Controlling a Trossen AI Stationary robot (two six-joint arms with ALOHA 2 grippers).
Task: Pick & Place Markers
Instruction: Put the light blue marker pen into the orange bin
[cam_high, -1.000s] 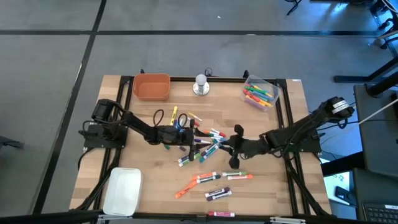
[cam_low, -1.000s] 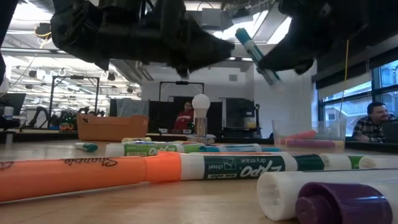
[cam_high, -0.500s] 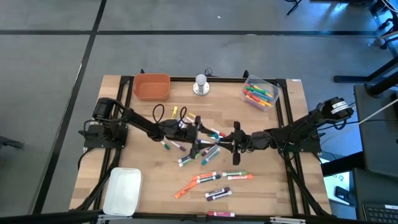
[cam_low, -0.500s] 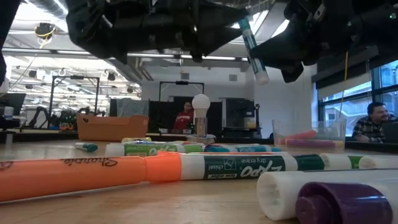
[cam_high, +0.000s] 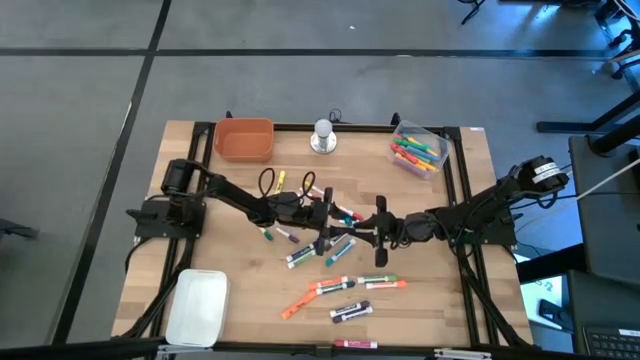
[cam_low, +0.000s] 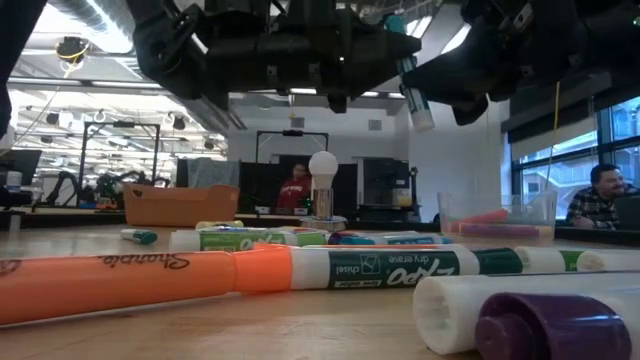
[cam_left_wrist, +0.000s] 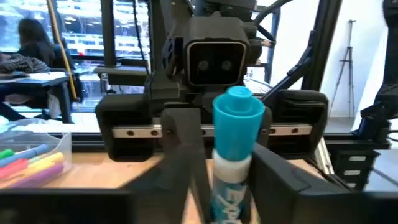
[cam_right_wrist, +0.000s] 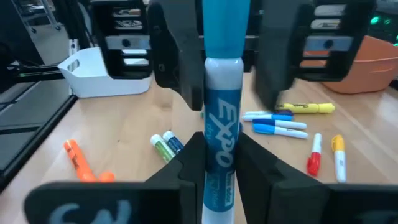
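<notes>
Meeting above the middle of the bench (cam_high: 200, 150), the two tools face each other with one teal-capped marker (cam_right_wrist: 221, 134) between them. The right tool (cam_right_wrist: 219, 163) is clamped on the marker's white barrel, its two fingers (cam_right_wrist: 258, 168) pressed against both sides just below the printed lettering. The left tool (cam_left_wrist: 227, 171) reaches in from the opposite side, its fingers spread on either side of the marker's teal cap (cam_left_wrist: 238, 112); the views do not settle whether they press on it. In the low view the marker (cam_low: 408, 75) hangs tilted, well above the wood. Below it, the other markers (cam_high: 340, 285) lie scattered across the bench, orange, green, purple and blue among them. An orange bin (cam_high: 243, 140) sits at the far left of the bench, a clear box of markers (cam_high: 417, 150) at the far right, a silver knob (cam_high: 322, 137) between them, and a white tray (cam_high: 197, 305) at the near left corner.
</notes>
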